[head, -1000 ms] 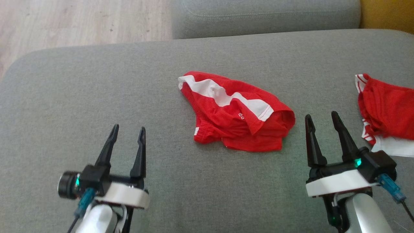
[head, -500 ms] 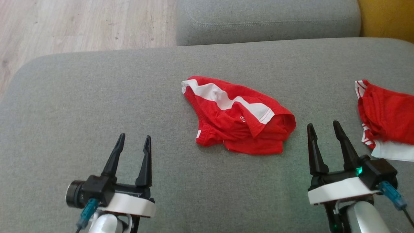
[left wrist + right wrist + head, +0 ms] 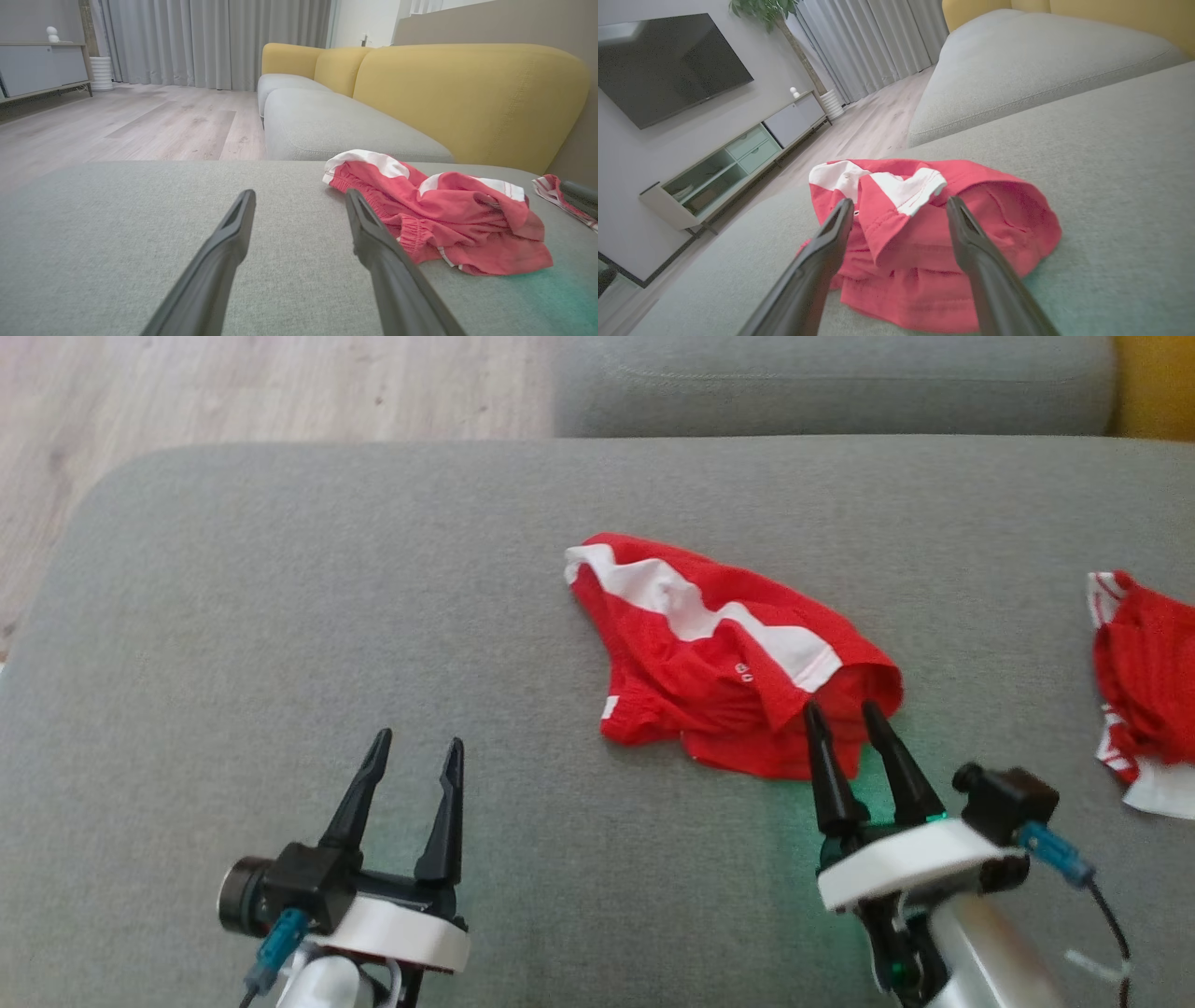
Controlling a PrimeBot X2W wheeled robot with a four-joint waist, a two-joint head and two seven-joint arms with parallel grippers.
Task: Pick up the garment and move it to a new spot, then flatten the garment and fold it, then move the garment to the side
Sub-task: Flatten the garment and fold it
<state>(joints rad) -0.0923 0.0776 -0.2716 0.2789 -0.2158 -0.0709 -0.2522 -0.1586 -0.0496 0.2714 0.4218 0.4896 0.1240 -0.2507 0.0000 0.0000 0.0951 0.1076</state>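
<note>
– On the sofa cushion, head view: right tool has moved in, tips spread wide at the garment near edge. Left tool equally spread, well apart.
– Pickup next, probably. Left wrist view?
– Garment lies right of its fingers, untouched.
– Right wrist view?
– Fingers straddle the crumpled cloth (nothing gripped). Small white lettering, unreadable.
</note>
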